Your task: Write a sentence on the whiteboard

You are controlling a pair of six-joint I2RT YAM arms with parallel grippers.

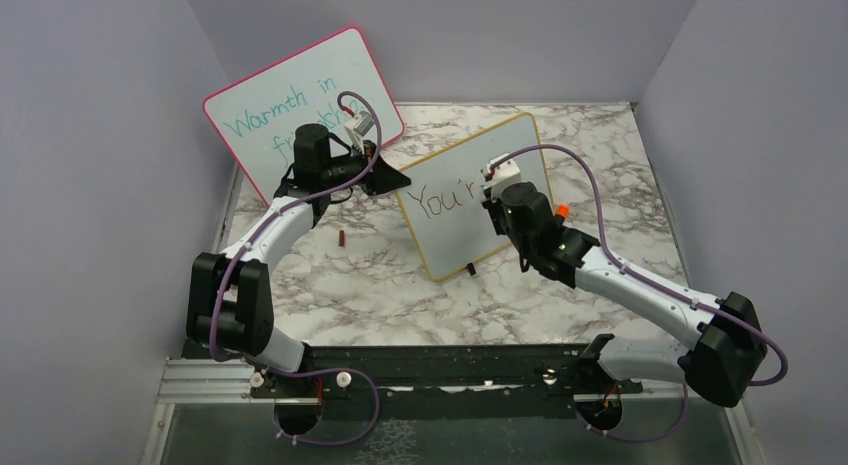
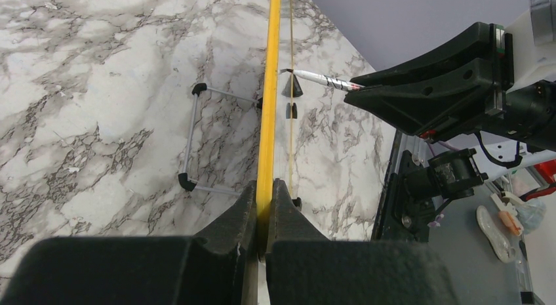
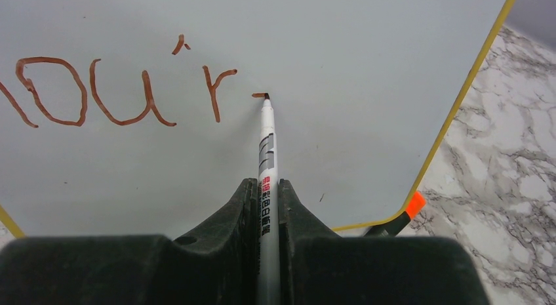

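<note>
The yellow-framed whiteboard [image 1: 462, 200] stands tilted on the marble table. Red-brown writing [image 1: 441, 198] reads "You'r"; in the right wrist view the letters [image 3: 118, 92] end in a short fresh stroke. My left gripper [image 1: 393, 177] is shut on the board's left edge; in the left wrist view it [image 2: 263, 190] clamps the yellow frame [image 2: 269, 108]. My right gripper [image 3: 263, 185] is shut on a white marker [image 3: 265, 154] whose tip touches the board [image 3: 328, 69] just right of the "r". It stands in front of the board's right half [image 1: 505, 190].
A larger pink-framed board [image 1: 300, 110] with teal writing leans at the back left. A small dark red cap [image 1: 343, 239] lies on the table left of the yellow board. An orange-tipped marker [image 3: 412, 206] lies at the board's right foot. Grey walls enclose the table.
</note>
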